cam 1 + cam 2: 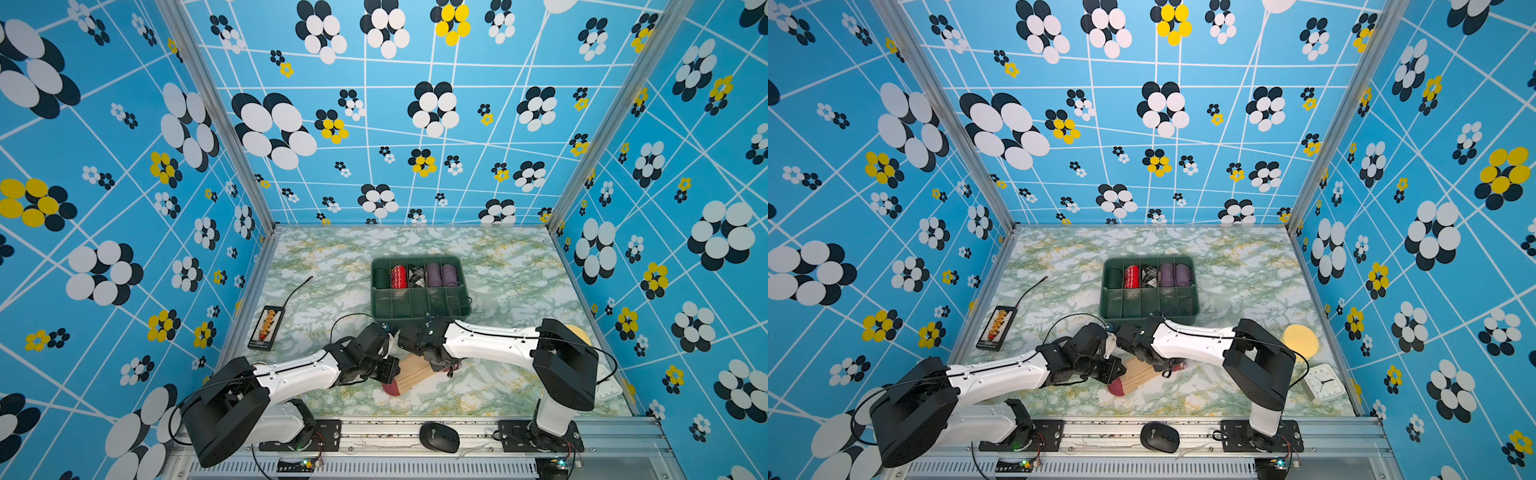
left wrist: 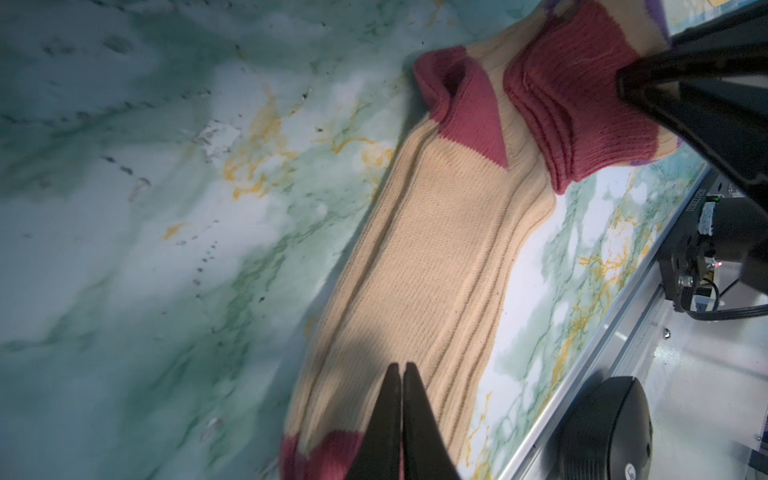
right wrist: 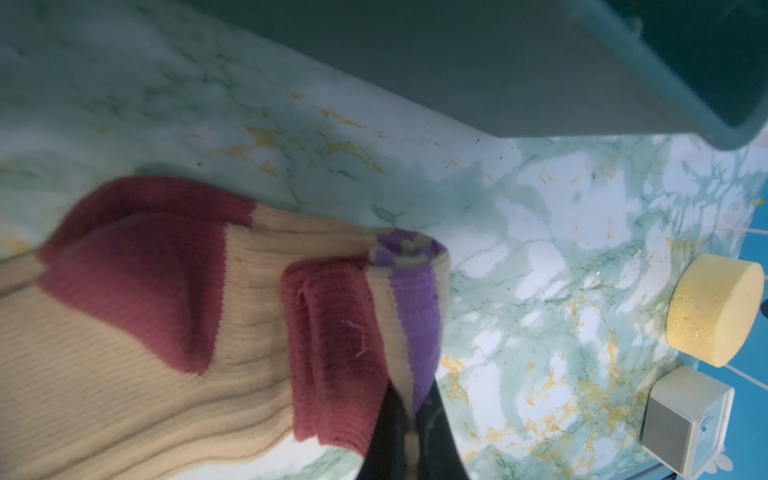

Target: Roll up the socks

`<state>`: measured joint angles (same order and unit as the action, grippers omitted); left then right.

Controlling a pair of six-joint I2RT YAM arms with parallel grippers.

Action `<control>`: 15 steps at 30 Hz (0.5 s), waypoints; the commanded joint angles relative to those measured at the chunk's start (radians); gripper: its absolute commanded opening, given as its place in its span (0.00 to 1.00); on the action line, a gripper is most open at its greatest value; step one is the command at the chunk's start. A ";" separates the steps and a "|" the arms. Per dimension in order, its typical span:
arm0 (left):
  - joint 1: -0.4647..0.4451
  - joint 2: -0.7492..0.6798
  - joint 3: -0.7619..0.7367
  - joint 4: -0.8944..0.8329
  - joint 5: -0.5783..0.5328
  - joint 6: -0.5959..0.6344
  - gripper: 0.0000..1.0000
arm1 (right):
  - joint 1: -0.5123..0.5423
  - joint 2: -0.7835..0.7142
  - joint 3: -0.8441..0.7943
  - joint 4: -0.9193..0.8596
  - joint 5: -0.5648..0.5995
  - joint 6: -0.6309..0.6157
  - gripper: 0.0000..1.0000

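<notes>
The socks (image 1: 415, 377) (image 1: 1136, 376) lie flat near the table's front, tan and ribbed, with the maroon toe toward the front left. In the left wrist view the socks (image 2: 436, 249) stretch away from my left gripper (image 2: 401, 366), whose jaws are pressed together with nothing between them, over the foot near the toe. The cuff end is folded back over the leg. In the right wrist view my right gripper (image 3: 411, 401) is shut on that folded end of the socks (image 3: 124, 353), pinching tan and purple-striped fabric beside the maroon cuff. Both top views show the two grippers (image 1: 392, 371) (image 1: 445, 365) close together above the socks.
A green divided tray (image 1: 419, 311) (image 3: 498, 62) holding several rolled socks stands just behind the grippers. A black bead frame (image 1: 268, 326) lies at the left. A yellow sponge (image 1: 1300, 340) and a white clock (image 1: 1323, 384) sit at the right. A black mouse (image 1: 438, 436) rests on the front rail.
</notes>
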<state>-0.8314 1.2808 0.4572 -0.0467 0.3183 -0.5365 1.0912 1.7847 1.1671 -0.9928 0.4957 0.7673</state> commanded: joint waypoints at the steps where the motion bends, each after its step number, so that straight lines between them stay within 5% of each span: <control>1: 0.003 0.005 -0.028 0.045 0.015 -0.028 0.08 | 0.012 0.018 0.022 -0.049 0.030 0.024 0.00; 15: 0.003 0.029 -0.023 0.037 0.000 -0.019 0.08 | 0.053 0.056 0.051 -0.029 0.032 0.017 0.05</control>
<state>-0.8314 1.3014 0.4385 -0.0132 0.3183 -0.5579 1.1309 1.8210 1.1938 -1.0103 0.5083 0.7738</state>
